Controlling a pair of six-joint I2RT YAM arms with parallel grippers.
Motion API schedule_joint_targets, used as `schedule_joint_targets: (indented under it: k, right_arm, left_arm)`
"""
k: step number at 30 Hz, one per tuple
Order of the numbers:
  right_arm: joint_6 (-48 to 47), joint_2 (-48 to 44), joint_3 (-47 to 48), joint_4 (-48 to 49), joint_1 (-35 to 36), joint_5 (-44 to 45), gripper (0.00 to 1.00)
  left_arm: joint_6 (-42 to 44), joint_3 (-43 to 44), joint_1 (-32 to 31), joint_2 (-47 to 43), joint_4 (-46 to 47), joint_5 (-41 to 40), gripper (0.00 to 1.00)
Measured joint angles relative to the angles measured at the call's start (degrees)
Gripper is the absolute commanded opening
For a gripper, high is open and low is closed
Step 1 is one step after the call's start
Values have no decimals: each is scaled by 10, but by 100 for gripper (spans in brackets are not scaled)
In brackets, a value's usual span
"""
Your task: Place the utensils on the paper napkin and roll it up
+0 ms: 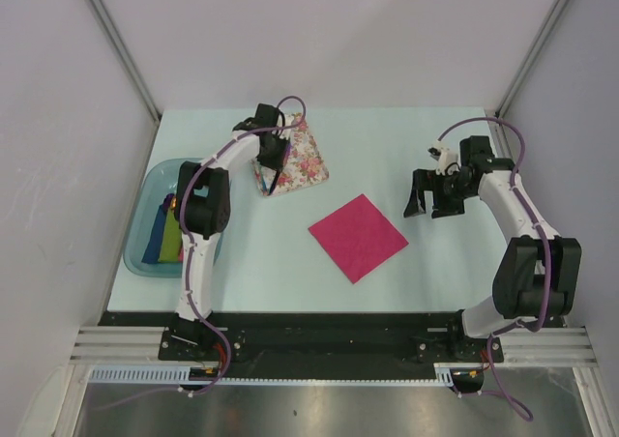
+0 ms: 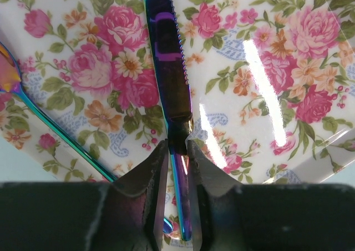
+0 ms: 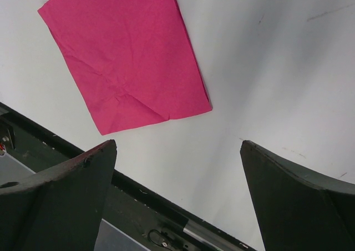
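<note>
Grips the knife [image 2: 166, 56] by its thin handle with the left gripper [image 2: 178, 154], jaws squeezed in on both sides of it, or so it looks. Runs straight out ahead of those jaws, saw edge on the right, blade tip farthest from them. Rests on the flowery square [image 2: 277, 68], with the spoon [image 2: 50, 126] just left of the jaws, slanting away to its red-orange bowl. Holds the right gripper [image 3: 178, 145] wide open, with nothing inside. Finds the paper napkin [image 3: 125, 56] flat on the table [image 3: 277, 68], ahead of the right jaws and a bit to their left, near but not touching. Puts that napkin well apart from the left jaws, off toward the right arm. Makes the right arm the nearer one to the napkin, the left arm the nearer one to the cutlery. Probably calls for a lift and a carry across to the pink sheet. Hides most of both utensils under the left arm in the top view; shows them clearly only in the left wrist view, with no napkin in sight there.
</note>
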Motion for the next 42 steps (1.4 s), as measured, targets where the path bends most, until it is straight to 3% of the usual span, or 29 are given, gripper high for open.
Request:
schedule_joint_targets:
  k: [13,15,20,29,42]
  right_arm:
    - [0,9,8,0,4,0,100]
    - [0,10,8,-1,4,2,100]
    - [0,10,8,-2,4,5,100]
    - [-1,10,8,-4,4,9,100]
    - [0,0,8,-4,3,9,100]
  left_arm:
    - [-1,21,0,16,-10,1,28]
    - [-1,31,0,21,-14,1,25]
    - [-5,43,0,26,-21,5,1]
    - [-33,52,0,21,-41,5,0]
    - [-172,-24,-24,-175,-48,-38,0]
